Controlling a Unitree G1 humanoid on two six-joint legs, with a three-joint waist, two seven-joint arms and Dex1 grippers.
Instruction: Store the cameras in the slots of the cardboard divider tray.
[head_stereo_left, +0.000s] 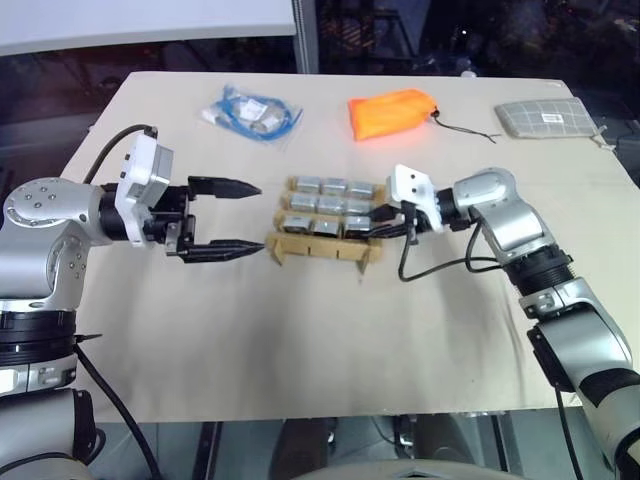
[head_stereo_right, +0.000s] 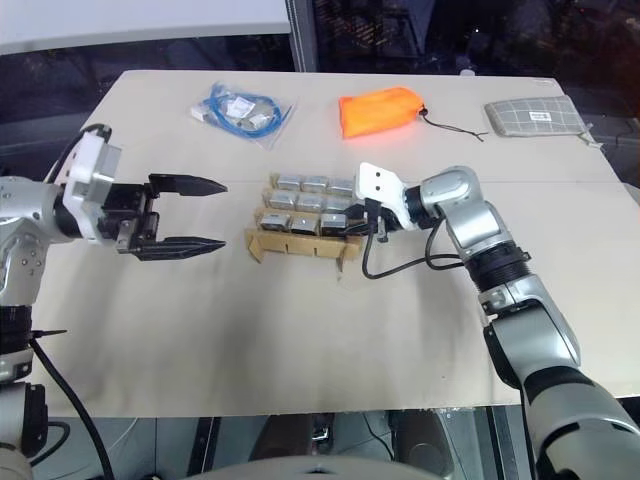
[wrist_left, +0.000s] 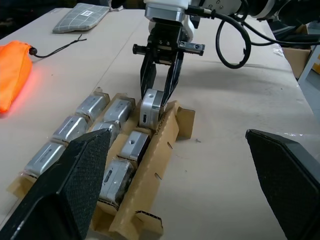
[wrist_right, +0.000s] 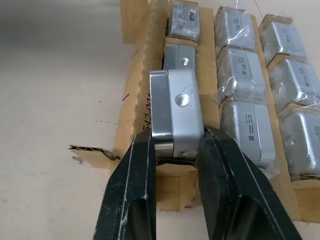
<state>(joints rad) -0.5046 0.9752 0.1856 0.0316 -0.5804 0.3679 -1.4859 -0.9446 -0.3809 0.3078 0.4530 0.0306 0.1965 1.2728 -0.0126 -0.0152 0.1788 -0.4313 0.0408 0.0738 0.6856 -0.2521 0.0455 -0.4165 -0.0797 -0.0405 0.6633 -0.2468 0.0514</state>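
The left tool (head_stereo_left: 238, 216) hangs over the left part of the tan surface (head_stereo_left: 300, 340) with its two black fingers (head_stereo_left: 225, 186) spread wide and nothing between them. It points toward the middle of the surface, a short way apart from the cardboard tray.

On the far side of the surface, beyond the left tool, lies a clear bag (head_stereo_left: 250, 112) holding a coiled blue cable.

The cardboard tray (head_stereo_left: 322, 249) sits near the centre of the surface, with tabs sticking out at its ends. Silver-grey cameras (head_stereo_left: 331, 186) fill the far row and the middle row of slots, several of them wrapped in clear film. In the row closest to the robot, two more cameras lie in the slots toward the left end.

The last camera (wrist_right: 176, 111) is held by the right tool (wrist_left: 158, 94), whose black fingers (wrist_right: 131, 185) are closed on its two sides. It stands upright at the right end of the near row, its lower end at the slot there; how deep it sits I cannot tell. Its upper side shows a small threaded hole.

Beyond the tray, at the far side of the surface, lies an orange pouch (head_stereo_left: 390, 113) with a dark cord. Further right, near the far right corner, lies a grey checked pouch (head_stereo_left: 545, 119).
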